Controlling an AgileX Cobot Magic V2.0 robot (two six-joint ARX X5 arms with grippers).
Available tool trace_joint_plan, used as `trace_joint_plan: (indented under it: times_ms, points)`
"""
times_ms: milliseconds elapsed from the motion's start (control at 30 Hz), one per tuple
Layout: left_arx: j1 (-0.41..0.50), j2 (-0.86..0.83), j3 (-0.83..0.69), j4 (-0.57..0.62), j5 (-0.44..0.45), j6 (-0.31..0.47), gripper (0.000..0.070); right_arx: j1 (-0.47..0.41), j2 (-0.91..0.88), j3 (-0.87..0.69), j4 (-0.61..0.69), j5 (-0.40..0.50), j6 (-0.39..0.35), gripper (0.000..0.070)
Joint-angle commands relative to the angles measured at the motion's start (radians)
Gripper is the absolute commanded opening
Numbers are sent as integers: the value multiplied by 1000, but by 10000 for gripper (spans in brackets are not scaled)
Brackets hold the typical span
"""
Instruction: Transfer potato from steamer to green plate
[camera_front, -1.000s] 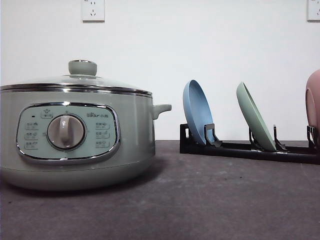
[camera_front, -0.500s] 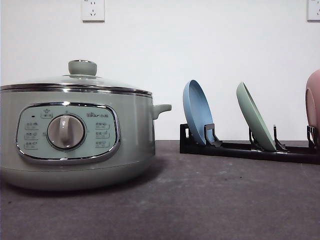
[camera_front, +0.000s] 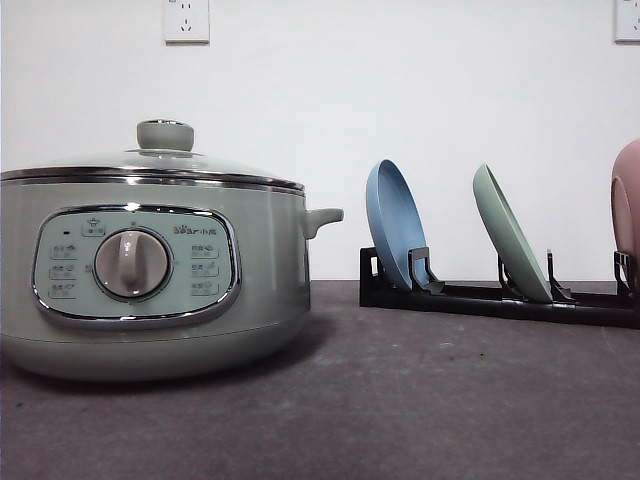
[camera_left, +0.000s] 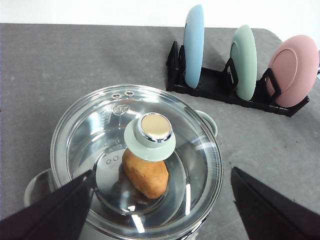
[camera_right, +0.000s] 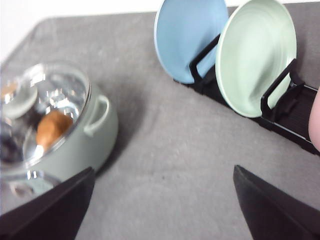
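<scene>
Left wrist view: the potato (camera_left: 145, 176) lies on the floor of the steamer (camera_left: 75, 150), seen through the closed glass lid (camera_left: 195, 165), whose green knob (camera_left: 150, 136) sits directly above it. The left gripper (camera_left: 160, 220) hovers over the pot with its dark fingers (camera_left: 55, 212) spread wide, holding nothing. On the grey table (camera_front: 420, 400), well apart from the pot, a black rack (camera_left: 220, 92) holds three plates on edge: a blue plate (camera_left: 193, 45), the green plate (camera_left: 243, 60) in the middle slot, and a pink plate (camera_left: 292, 70). In the right wrist view, the right gripper (camera_right: 160, 215) likewise hangs open and empty above bare tabletop between steamer and rack.
</scene>
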Motion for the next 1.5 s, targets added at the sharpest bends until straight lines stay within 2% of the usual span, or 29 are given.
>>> trace_joint_plan:
  times_ms: [0, 167, 533, 733, 967, 1333, 1400, 1467]
  points:
    - [-3, 6, 26, 10, 5, -3, 556, 3, 33, 29, 26, -3, 65, 559]
    - [-3, 6, 26, 10, 5, -3, 556, 4, 148, 113, 64, -13, 102, 559]
    - [-3, 6, 26, 10, 5, -3, 556, 26, 520, 449, 64, -18, 107, 558]
    - [-3, 6, 26, 10, 5, -3, 556, 55, 698, 573, 97, -5, 108, 557]
    - [-2, 6, 26, 10, 5, -3, 556, 97, 845, 596, 203, 65, 122, 557]
    - [-2, 6, 26, 10, 5, -3, 556, 125, 1019, 596, 288, 170, 124, 534]
    - [-3, 6, 26, 10, 5, -3, 556, 127, 1040, 596, 297, 170, 124, 512]
    - [-2, 6, 26, 10, 5, -3, 556, 128, 1060, 596, 301, 171, 124, 455]
